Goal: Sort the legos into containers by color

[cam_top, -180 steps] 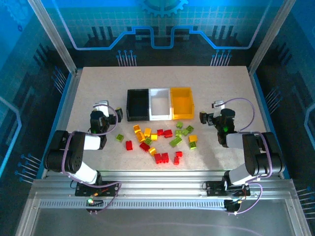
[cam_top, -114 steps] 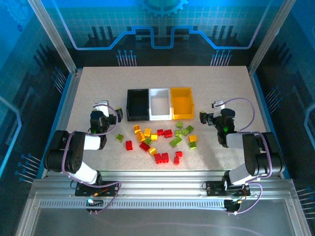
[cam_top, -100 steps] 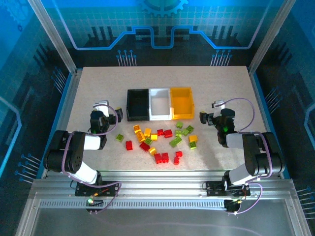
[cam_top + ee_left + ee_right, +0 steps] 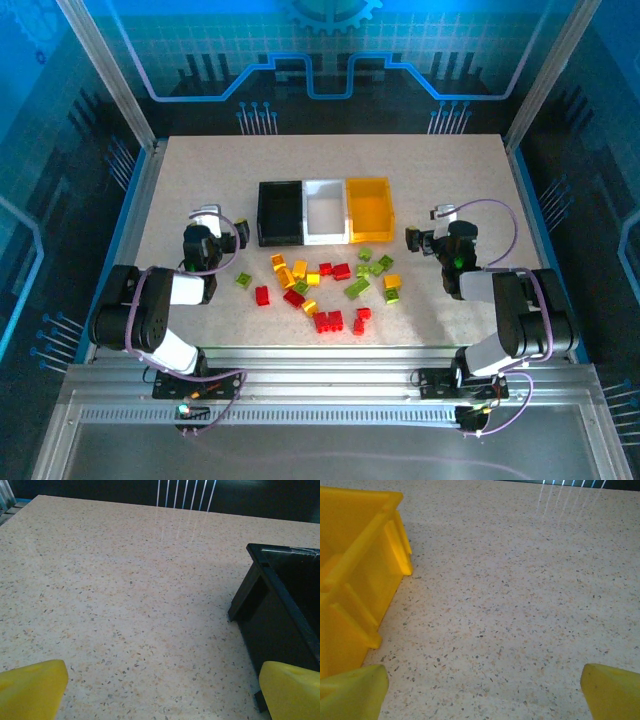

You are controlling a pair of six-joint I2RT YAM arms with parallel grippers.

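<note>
Three joined bins stand mid-table: black (image 4: 279, 213), white (image 4: 324, 212) and yellow-orange (image 4: 369, 210). All look empty from above. Several red, yellow-orange and lime green legos (image 4: 325, 285) lie scattered on the table just in front of them. My left gripper (image 4: 206, 232) hovers at the left of the black bin (image 4: 290, 615), open, yellow fingertips (image 4: 32, 687) wide apart over bare table. My right gripper (image 4: 440, 228) sits to the right of the yellow-orange bin (image 4: 350, 575), also open, nothing between its fingertips (image 4: 612, 692).
The speckled tabletop (image 4: 200, 180) stretches bare behind and beside the bins. Metal frame posts (image 4: 110, 75) and blue side rails (image 4: 135, 195) bound the table. One lime green lego (image 4: 243, 281) lies apart, close to the left arm.
</note>
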